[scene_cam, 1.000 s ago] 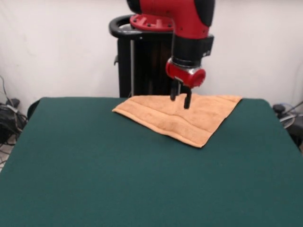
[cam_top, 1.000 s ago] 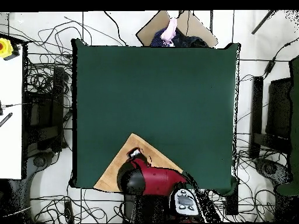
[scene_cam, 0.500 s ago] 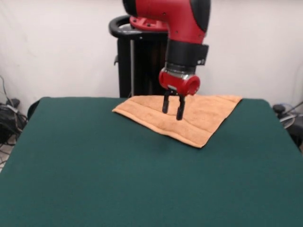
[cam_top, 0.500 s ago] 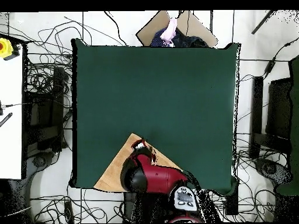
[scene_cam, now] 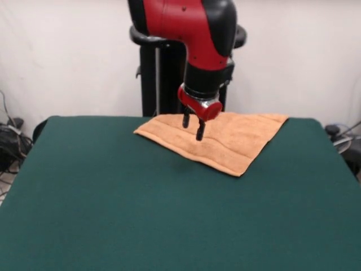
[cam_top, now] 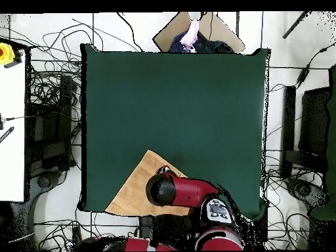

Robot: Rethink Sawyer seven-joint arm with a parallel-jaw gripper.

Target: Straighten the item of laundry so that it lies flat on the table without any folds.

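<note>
The orange-tan towel (scene_cam: 228, 138) lies at the table's robot-side edge, right of centre in the front view, with a straight folded edge running from its left corner to its near corner. The overhead view shows it as a triangle (cam_top: 133, 190) at the bottom left of the green table (cam_top: 177, 105). My gripper (scene_cam: 193, 125) hangs just above the towel's left part, its two black fingers (scene_cam: 200, 131) apart and empty. In the overhead view the red arm (cam_top: 177, 190) hides the gripper and the towel's right part.
The black pedestal (scene_cam: 152, 73) stands behind the towel. Cables lie on the floor around the table (cam_top: 52, 98). A white side table (cam_top: 12, 131) stands at the left of the overhead view, and cardboard (cam_top: 174, 33) lies beyond the far edge.
My gripper has moved left across the towel in the front view, still open. The towel has not moved.
</note>
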